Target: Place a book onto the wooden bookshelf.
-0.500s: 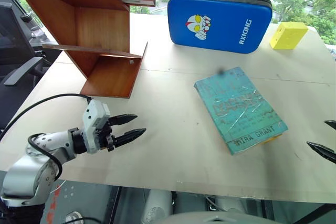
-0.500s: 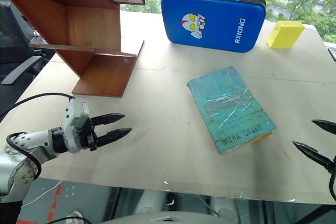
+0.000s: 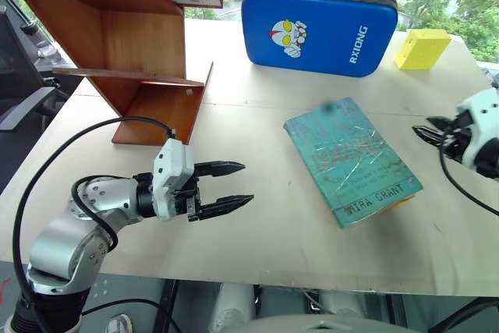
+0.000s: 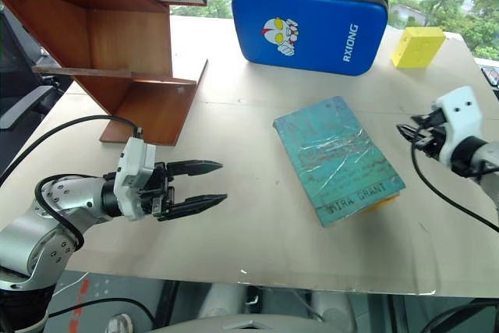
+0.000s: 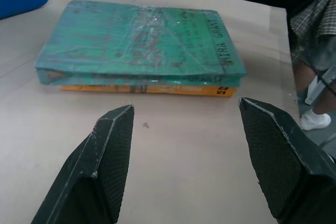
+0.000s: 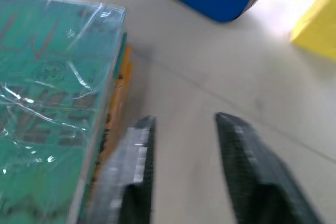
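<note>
Bare table (image 3: 265, 224) around book (image 3: 351, 157)

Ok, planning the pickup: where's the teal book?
The book lies flat on an orange book on the table, right of centre, in front of the blue case.

— What does the left arm look like?
— Silver-grey rounded joint shells, a white block at the wrist, a black cable looping over it; the left end effector (image 3: 230, 185) has two black tapered fingers.
— And the right end effector (image 4: 408, 133)?
— A white housing beside the book (image 4: 337, 158), black cable trailing, dark textured fingers (image 6: 257, 177).
</note>
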Motion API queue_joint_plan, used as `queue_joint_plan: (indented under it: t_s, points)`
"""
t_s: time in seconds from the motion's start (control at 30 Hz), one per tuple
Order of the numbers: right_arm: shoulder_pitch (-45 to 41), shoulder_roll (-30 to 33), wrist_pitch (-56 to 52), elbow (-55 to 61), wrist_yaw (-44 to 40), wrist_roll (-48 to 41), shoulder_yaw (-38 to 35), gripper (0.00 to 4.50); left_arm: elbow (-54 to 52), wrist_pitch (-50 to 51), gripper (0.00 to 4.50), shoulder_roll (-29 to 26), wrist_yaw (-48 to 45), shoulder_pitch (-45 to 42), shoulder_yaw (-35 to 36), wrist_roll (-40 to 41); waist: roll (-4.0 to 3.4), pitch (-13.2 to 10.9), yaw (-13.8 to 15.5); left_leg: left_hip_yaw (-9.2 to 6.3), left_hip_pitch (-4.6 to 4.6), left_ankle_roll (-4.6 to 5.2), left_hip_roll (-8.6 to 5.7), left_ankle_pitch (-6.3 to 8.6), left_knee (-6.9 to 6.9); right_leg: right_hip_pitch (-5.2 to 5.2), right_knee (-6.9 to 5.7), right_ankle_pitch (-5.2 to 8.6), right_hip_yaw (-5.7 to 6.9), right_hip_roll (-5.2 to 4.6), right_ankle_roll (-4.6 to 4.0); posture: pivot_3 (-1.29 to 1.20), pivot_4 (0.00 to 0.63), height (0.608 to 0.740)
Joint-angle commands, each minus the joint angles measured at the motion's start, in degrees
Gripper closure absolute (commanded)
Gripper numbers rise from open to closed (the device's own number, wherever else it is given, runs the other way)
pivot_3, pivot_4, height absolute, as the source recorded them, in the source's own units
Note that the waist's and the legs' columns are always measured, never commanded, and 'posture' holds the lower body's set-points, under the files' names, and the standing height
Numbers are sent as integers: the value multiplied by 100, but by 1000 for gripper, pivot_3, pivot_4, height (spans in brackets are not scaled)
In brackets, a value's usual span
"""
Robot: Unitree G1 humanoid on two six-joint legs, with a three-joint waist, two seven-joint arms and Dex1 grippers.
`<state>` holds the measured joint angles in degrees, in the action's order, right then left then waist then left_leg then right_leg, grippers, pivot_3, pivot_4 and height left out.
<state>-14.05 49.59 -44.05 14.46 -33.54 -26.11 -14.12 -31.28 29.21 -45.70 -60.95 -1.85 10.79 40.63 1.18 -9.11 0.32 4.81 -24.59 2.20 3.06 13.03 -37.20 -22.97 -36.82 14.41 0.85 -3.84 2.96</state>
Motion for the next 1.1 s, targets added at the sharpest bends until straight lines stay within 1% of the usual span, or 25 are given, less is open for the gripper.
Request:
queue_joint_plan:
  t_s: [0.03,0.13,0.33,0.5,0.57,0.7,0.8,0.87,0.9,0.97,1.03,1.1]
  points:
    - [-330,32,-318,-31,92,153,290,4464,-239,-42,1228,31,82,-90,146,243,0,0,23,5,-17,-4,0,-2,-3,-16,0,-1,-6,4,2,0,150,740]
    - [-396,96,-457,-33,10,223,494,4464,-285,-56,1228,59,113,-109,86,288,0,0,55,16,-23,-5,-2,-3,-5,-22,1,-1,-12,4,6,0,150,740]
    - [-98,225,-785,466,-204,161,656,4464,-275,-146,1228,147,177,-34,-63,173,0,0,41,17,-16,16,-2,9,-16,-18,-4,-2,-14,13,6,0,150,740]
    - [23,100,-1038,930,-226,36,725,4464,-197,-187,1228,257,252,-60,-206,55,0,0,26,16,-6,16,1,8,-22,-16,-19,-2,-19,18,5,0,150,740]
    - [7,-69,-1115,1082,-106,12,792,4464,-82,-228,1228,269,242,-58,-299,-35,2,2,28,17,-7,16,1,9,-22,-16,-19,-2,-21,19,5,0,150,740]
    - [97,-213,-1013,1253,-37,61,729,4464,8,-201,1228,339,368,-46,-369,-108,3,2,35,16,-10,15,0,8,-22,-17,-18,-2,-20,21,5,0,150,740]
    - [455,-150,-712,1334,-79,155,384,4464,172,-28,1228,503,707,-167,-455,-146,3,2,71,15,-13,15,0,8,-24,-17,-17,-2,-19,19,6,0,150,740]
    - [935,-147,-137,1389,-177,311,0,4464,349,354,1228,633,1097,-329,-548,-100,5,3,89,11,-14,16,-1,8,-25,-15,-17,-2,-19,17,6,0,150,740]
    - [1148,-294,304,1399,-277,289,-237,4464,462,503,1228,681,1226,-426,-593,-103,6,3,98,8,-14,16,-1,8,-25,-13,-17,-2,-17,17,7,0,150,740]
    - [1716,-448,843,1346,-1135,-287,-920,4464,778,1492,1228,731,1752,-786,-651,153,7,4,113,4,-11,16,-12,8,-27,-7,-16,-1,-16,19,8,0,150,740]
    - [2117,-572,1236,1220,-1499,-510,-1461,4464,1140,2208,1228,813,1895,-1148,-664,516,8,5,84,-14,-8,17,-15,8,-29,2,-16,-1,-11,25,10,0,150,740]
    - [2528,-650,1650,1249,-1959,-715,-1855,3938,1699,2884,1228,1050,2097,-1561,-559,872,7,5,50,-20,-3,17,-14,8,-31,10,-17,-2,-8,26,11,0,150,740]
